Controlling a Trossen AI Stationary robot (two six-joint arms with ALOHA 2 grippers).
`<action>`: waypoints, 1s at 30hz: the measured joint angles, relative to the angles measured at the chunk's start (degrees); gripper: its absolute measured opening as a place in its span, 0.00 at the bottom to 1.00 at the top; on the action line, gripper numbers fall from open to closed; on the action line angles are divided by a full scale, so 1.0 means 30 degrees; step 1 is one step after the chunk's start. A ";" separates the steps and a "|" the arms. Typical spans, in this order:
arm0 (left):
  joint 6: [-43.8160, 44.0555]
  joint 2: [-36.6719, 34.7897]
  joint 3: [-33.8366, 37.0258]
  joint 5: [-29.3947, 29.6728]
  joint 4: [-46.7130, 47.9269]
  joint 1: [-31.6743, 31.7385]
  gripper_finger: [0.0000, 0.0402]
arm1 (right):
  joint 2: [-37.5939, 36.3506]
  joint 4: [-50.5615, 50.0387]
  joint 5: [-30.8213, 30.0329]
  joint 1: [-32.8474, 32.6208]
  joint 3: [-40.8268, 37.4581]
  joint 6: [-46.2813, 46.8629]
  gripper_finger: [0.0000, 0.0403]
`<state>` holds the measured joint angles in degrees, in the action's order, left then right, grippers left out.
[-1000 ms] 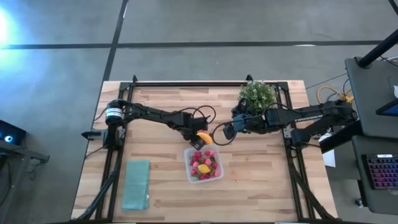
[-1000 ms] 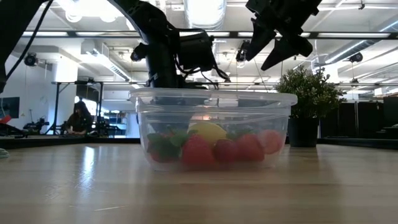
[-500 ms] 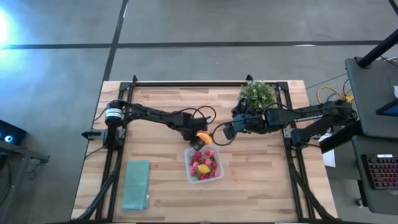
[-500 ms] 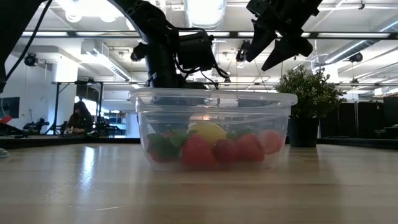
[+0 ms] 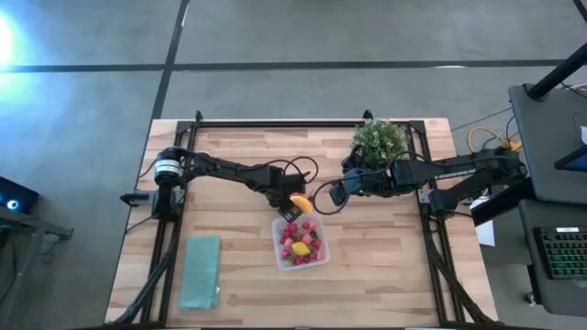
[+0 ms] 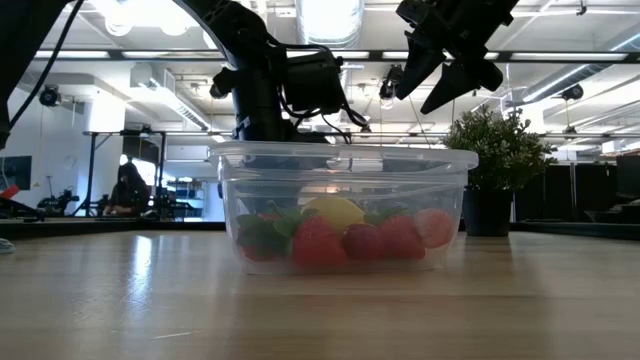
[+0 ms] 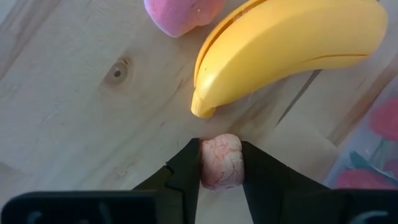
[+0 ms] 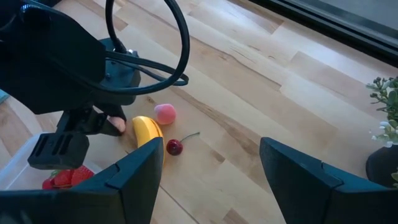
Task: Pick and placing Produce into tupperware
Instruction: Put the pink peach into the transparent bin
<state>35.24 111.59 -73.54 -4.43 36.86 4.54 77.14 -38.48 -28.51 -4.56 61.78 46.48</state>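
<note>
Just beyond the clear plastic tupperware box (image 5: 301,242), already holding red strawberries (image 6: 318,243) and a lemon (image 5: 301,248), your left gripper (image 7: 221,163) pinches a small pale-pink piece (image 7: 221,160). A yellow banana (image 7: 286,37), pink peach (image 8: 165,114) and red cherry (image 8: 174,147) remain. Your right gripper (image 8: 205,158) waits open nearby.

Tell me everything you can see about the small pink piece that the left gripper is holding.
The small pink piece is a rounded, pale pink lump with a bumpy, veined surface; it looks soft or rubbery. The left gripper is shut on it, one dark finger pressing each side. It sits just above the wooden table, right below the tip of the yellow banana, without touching it as far as the left wrist view shows. The clear tupperware stands close beside it. Whether the piece rests on the wood cannot be told.
</note>
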 joint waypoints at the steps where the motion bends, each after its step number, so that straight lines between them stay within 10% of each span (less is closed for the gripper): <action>1: -0.0007 -0.0003 0.0007 0.0000 0.0000 0.0000 0.21 | 0.0000 0.0001 0.0000 0.0000 0.0000 0.0000 0.64; 19: -0.1225 -0.5874 -0.0656 -0.0811 -0.0851 -0.0312 0.20 | 0.0000 -0.0027 0.0066 -0.0015 0.0000 0.0000 0.64; 30: 0.2120 -0.3846 -0.0467 -0.2521 -0.2019 -0.2484 0.29 | 0.0000 -0.0099 0.2460 0.0179 0.0000 0.0050 0.64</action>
<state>41.61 100.05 -74.94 -11.99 30.80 -2.92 77.14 -38.78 -21.13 -4.02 61.78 46.63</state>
